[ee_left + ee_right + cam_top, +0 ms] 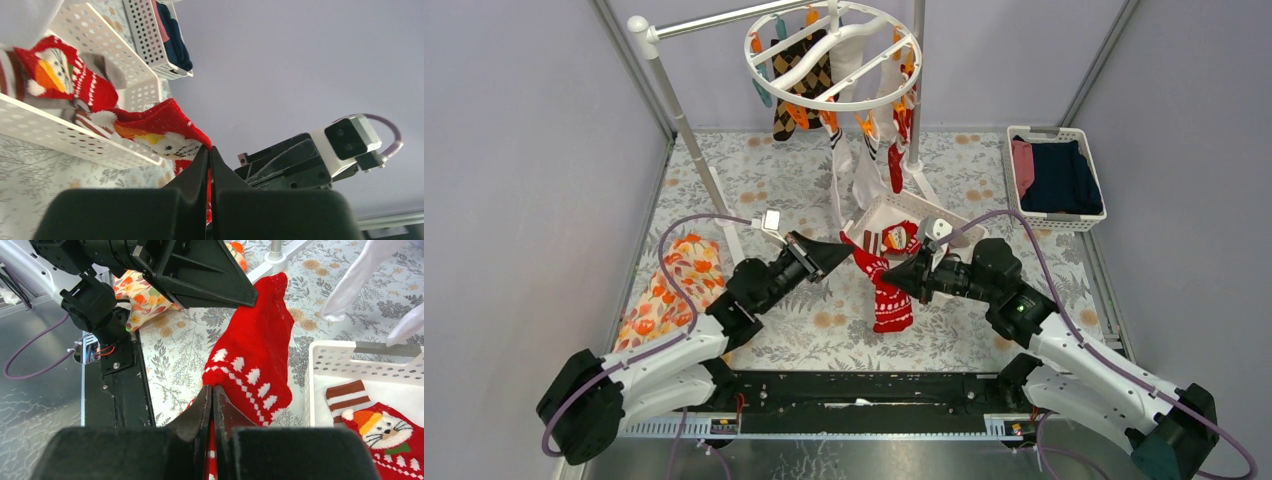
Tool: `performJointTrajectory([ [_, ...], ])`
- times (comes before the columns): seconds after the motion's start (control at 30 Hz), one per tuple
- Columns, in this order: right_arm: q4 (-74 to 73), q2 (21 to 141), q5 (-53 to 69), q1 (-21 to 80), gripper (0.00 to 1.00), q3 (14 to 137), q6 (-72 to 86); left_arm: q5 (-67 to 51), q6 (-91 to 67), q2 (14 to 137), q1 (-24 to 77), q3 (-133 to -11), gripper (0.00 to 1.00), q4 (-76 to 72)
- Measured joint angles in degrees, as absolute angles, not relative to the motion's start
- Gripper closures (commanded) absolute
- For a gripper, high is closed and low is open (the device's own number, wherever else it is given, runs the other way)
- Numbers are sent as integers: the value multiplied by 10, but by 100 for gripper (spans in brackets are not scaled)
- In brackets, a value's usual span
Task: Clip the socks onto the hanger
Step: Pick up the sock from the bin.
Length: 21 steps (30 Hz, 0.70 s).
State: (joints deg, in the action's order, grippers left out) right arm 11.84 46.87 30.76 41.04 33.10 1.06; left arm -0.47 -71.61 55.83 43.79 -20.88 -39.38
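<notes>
A red-and-white knitted Christmas sock (pixel 886 295) is held up between the two arms near the middle of the desk, over its grey-leafed floral cover (pixel 824 330); whether the sock's lower end touches the cover cannot be told. The left fingers (pixel 200 170) are pressed together on the sock's upper end, with a strip of red fabric showing in the seam between them. The right fingers (pixel 202 410) are also pressed together, pinching the sock lower down, just below its band of white tree shapes. The two sets of fingers point towards each other, close but apart. Just behind the held sock stands a white perforated plastic basket (pixel 874 210) that holds a second red Christmas sock with a cat face in an orange hat (pixel 902 238), a brown-and-white striped cuff (pixel 345 395) and a plain grey sock (pixel 110 67). Farther back, at the far end of the desk, the round white plastic hanger ring with curved crossbars and orange and teal clips (pixel 879 98) hangs high up. A brown, black and tan argyle sock (pixel 796 85) and long white socks (pixel 856 160) dangle from it. A grey metal pole with a white joint (pixel 679 110) slants up on the left. An orange floral cloth (pixel 669 285) lies by the left arm. A white slatted rectangular basket with navy and pink folded clothes (pixel 1092 215) sits at the far right.
</notes>
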Motion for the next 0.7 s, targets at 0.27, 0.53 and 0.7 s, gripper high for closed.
performJointTrajectory([
  [0.27,118,472,311,415,16,331,19,-27,-539,521,434,-294,100,-239],
  [0.53,102,454,307,415,6,345,18,-120,-200,474,441,-421,100,5],
  [0.7,122,513,314,416,5,350,-8,-155,-26,440,453,-466,100,138],
])
